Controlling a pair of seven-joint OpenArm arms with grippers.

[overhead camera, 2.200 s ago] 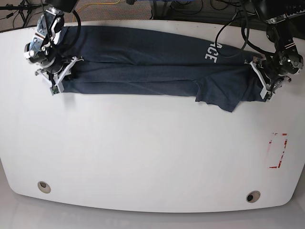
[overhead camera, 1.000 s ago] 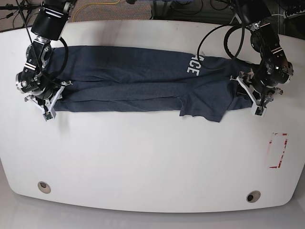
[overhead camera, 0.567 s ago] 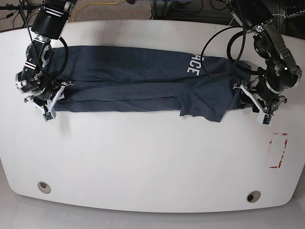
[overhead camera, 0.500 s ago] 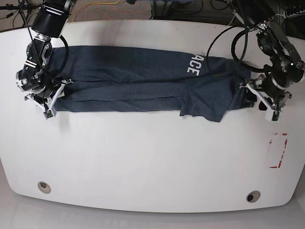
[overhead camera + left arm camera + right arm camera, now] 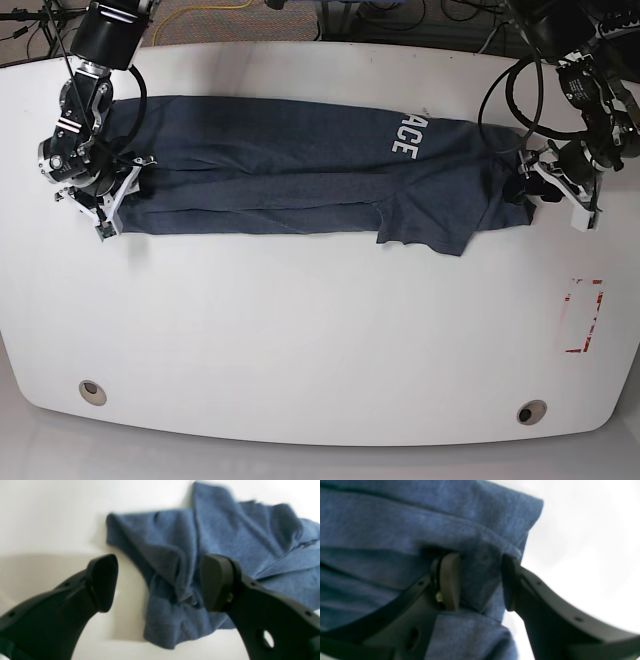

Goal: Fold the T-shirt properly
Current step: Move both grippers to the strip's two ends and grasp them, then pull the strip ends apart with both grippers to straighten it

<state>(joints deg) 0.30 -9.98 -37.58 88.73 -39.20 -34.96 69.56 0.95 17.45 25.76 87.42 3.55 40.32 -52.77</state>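
- Left wrist view: the left tool (image 5: 157,582) is spread wide, nothing pinched; a bunched end of the T-shirt (image 5: 225,542) lies between and beyond its jaws on the white counter (image 5: 50,517).
- Right wrist view: the right tool (image 5: 480,582) is partly spread around a shirt fold; whether it pinches, I cannot tell.
- Base view: the shirt stretches across the far counter; red-marked paper (image 5: 582,316) lies near the edge.

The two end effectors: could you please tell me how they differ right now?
The left end effector gapes wide; the right end effector stands narrower. The left's gap shows table and T-shirt edge beneath; the right's is filled by a T-shirt fold, grip unclear. Both sit at the shirt's ends.
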